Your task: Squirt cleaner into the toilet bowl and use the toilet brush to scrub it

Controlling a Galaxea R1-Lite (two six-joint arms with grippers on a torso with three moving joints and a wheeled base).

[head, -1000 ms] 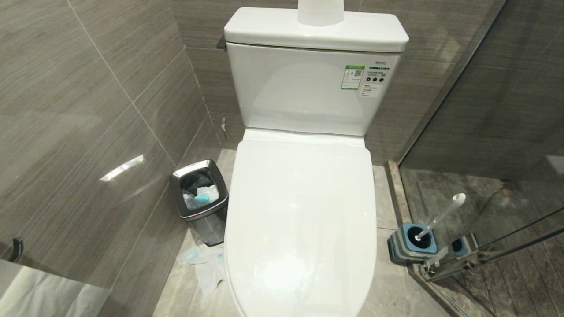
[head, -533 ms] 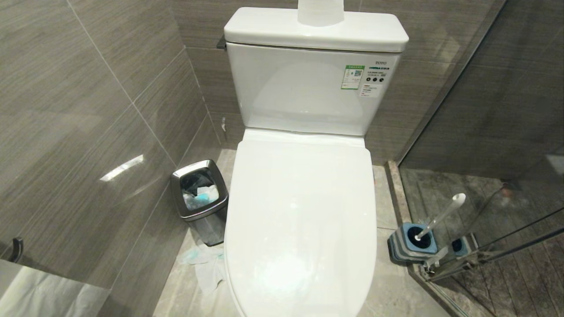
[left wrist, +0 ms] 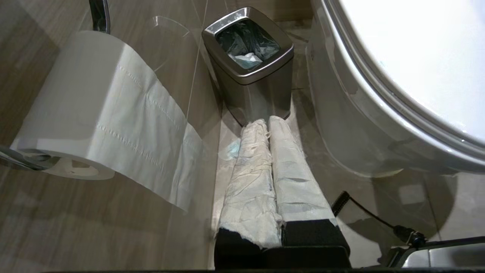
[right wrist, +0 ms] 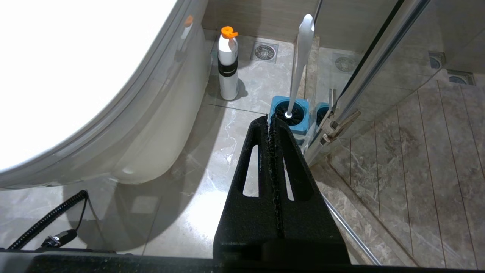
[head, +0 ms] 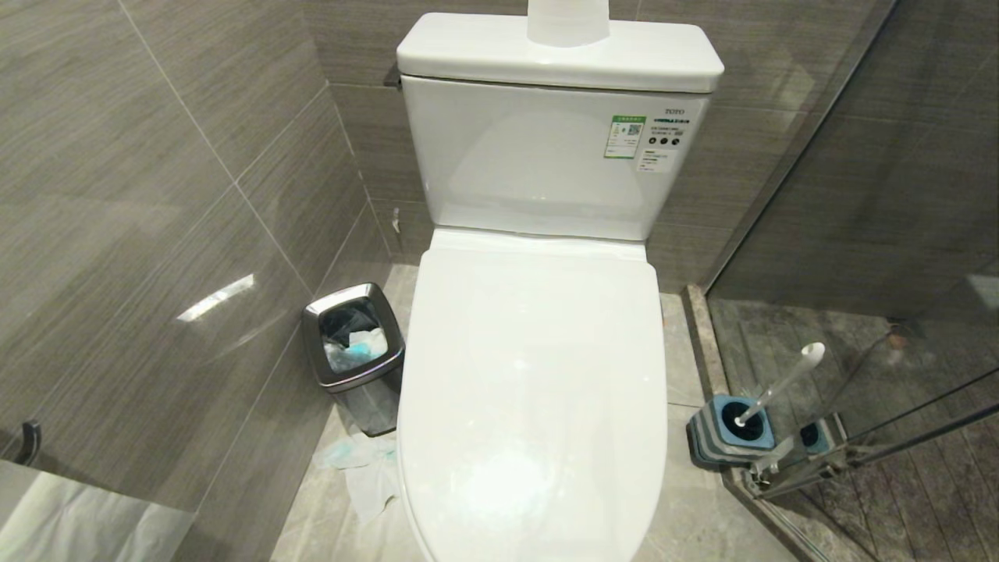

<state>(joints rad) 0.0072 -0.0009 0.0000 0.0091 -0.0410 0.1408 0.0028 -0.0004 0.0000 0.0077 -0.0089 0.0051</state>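
The toilet bowl [head: 437, 499] is covered by its closed lid [head: 535, 375], so lift that first (gently). Both grippers, left gripper [left wrist: 269, 123] and right gripper [right wrist: 269, 122], are clenched and empty; toilet brush [head: 780, 382] waits in its holder [head: 730, 433], right of the toilet.

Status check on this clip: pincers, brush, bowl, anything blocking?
Left pincer shut, empty, by steel bin. Right pincer shut, empty, near toilet brush, in its holder. Toilet lid down, covering bowl.
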